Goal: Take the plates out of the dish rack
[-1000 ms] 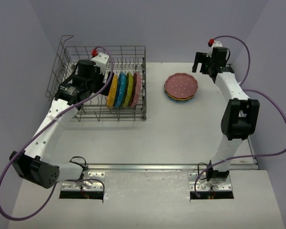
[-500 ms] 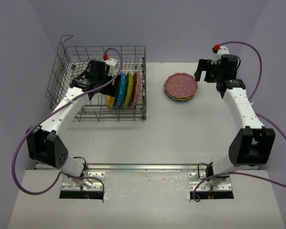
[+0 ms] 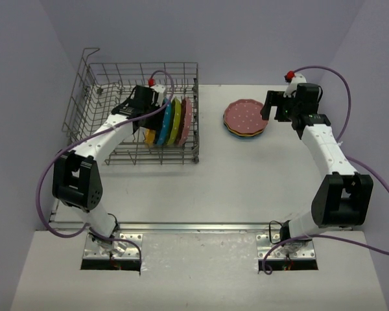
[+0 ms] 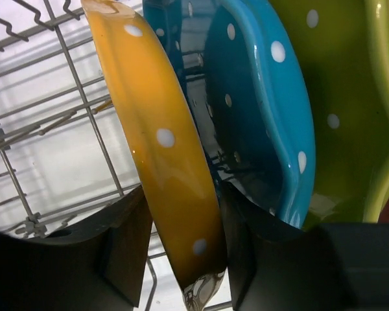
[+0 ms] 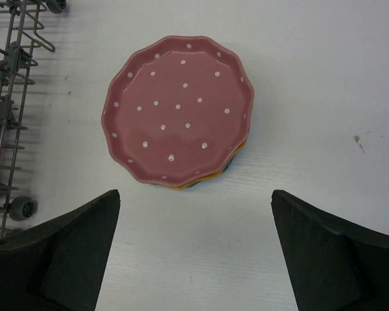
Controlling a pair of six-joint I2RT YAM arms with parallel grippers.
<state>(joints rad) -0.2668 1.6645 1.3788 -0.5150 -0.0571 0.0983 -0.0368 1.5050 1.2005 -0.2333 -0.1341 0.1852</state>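
In the grey wire dish rack [image 3: 91, 91] several dotted plates stand on edge in a row: orange [image 3: 150, 134], blue [image 3: 162, 126], yellow-green [image 3: 174, 120] and pink [image 3: 185, 116]. My left gripper [image 3: 157, 110] reaches into the rack from the left. In the left wrist view the gripper [image 4: 183, 194] is shut on the rim of the orange plate [image 4: 162, 149], with the blue plate [image 4: 259, 110] just behind the right finger. A stack with a pink plate on top [image 3: 246, 117] [image 5: 178, 110] lies on the table. My right gripper [image 3: 272, 107] [image 5: 194, 194] hovers open beside it, holding nothing.
The rack's raised wire handle [image 3: 89, 53] sticks up at its far left corner. The rack's right side and a small wheel [image 5: 19, 208] show at the left of the right wrist view. Purple cables loop from both arms. Walls close in behind and on both sides.
My left arm has swung right and reached deeper into the rack, and its gripper has closed onto the orange plate. The right arm has shifted slightly near the stack, still open.
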